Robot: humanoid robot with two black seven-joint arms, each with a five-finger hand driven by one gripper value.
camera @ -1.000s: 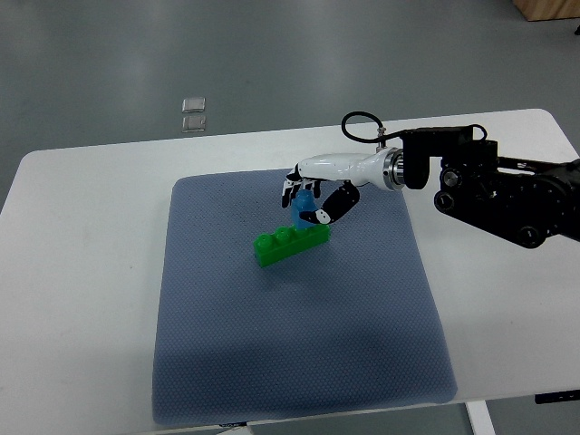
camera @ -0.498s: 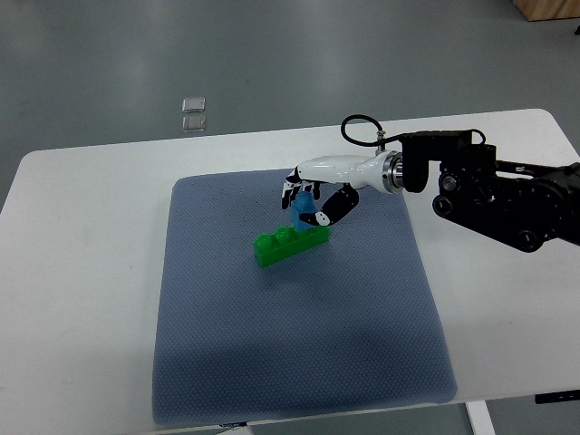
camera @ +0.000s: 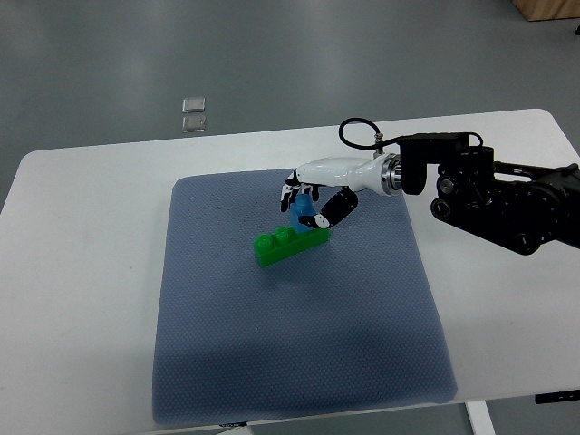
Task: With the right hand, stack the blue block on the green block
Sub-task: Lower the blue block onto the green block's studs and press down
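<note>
On the grey mat (camera: 299, 344), nearest you, the green block (camera: 290, 243) lies with its long axis running lower-left to upper-right. Just behind its right end, your right hand (camera: 313, 201) is clamped on the blue block (camera: 304, 210), held touching or just over that end. Release off-centre and the blue block could tip off, or nudge the green one across the bench (camera: 91, 272).

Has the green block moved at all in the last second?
No. The green block sits at the same spot on the blue mat.
</note>
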